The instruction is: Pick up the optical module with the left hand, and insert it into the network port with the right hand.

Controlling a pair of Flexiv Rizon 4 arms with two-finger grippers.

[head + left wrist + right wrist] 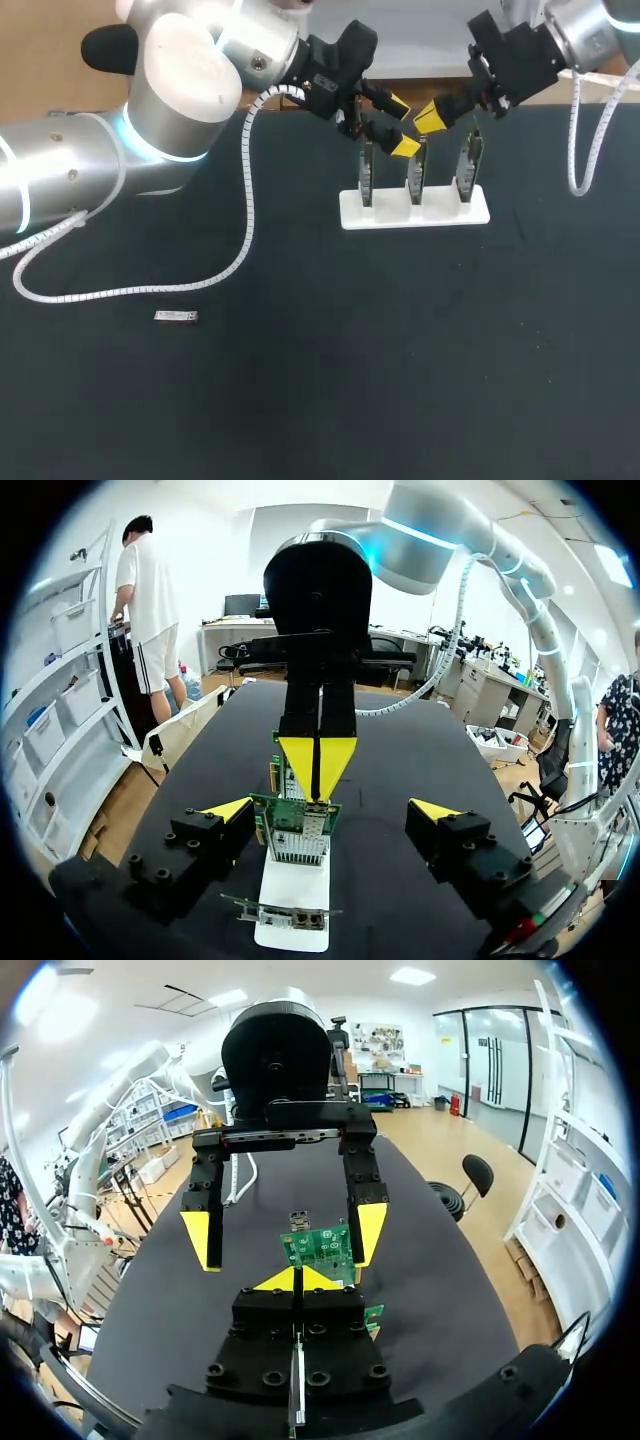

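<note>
The optical module (176, 316), a small silver bar, lies on the black table at the near left, far from both grippers; neither wrist view shows it. Three green network boards stand in a white stand (415, 208). My left gripper (401, 125) hangs open over the middle board (417, 172). In the left wrist view that gripper (331, 812) straddles the board (296, 830) without gripping it. My right gripper (430, 117) faces it, shut, with nothing seen in it. In the right wrist view the right gripper (297, 1280) points at the board (322, 1248) and the left gripper (283, 1232).
White coiled cable (245, 230) from my left arm trails over the table's left half. The stand (292, 905) carries another board (280, 914) close under the left gripper. A second cable (580, 140) hangs beside my right arm.
</note>
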